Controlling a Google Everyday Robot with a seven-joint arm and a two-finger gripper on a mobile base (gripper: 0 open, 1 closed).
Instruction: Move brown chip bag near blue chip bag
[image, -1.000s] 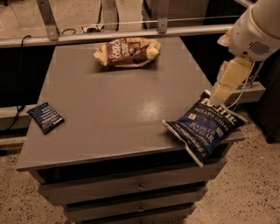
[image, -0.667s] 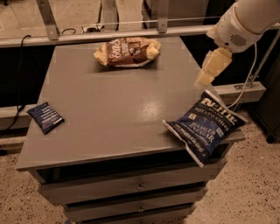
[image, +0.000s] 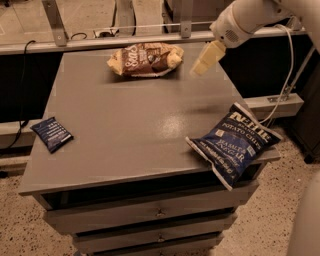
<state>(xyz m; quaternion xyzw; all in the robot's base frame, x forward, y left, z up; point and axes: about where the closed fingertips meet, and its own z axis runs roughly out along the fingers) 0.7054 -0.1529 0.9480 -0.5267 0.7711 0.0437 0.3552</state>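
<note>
Grey flat-topped counter (image: 125, 135), white robot arm (image: 245, 20) stretched in over its far right corner.

Large navy blue chip bag (image: 235, 142) with white lettering well nearer than the cream-coloured gripper (image: 206, 59), overhanging the near right edge. Crinkled dark brown chip bag (image: 145, 59) with tan ends just left of the gripper, not touching. Gripper above the counter, parted or closed: cannot tell. Small flat dark blue packet (image: 51, 134) far left, nearer.

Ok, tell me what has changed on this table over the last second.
The gripper swung away from above the blue chip bag toward the far edge of the table and now hangs just beside the brown chip bag, touching neither. Both bags and the small dark blue packet stayed put.
</note>
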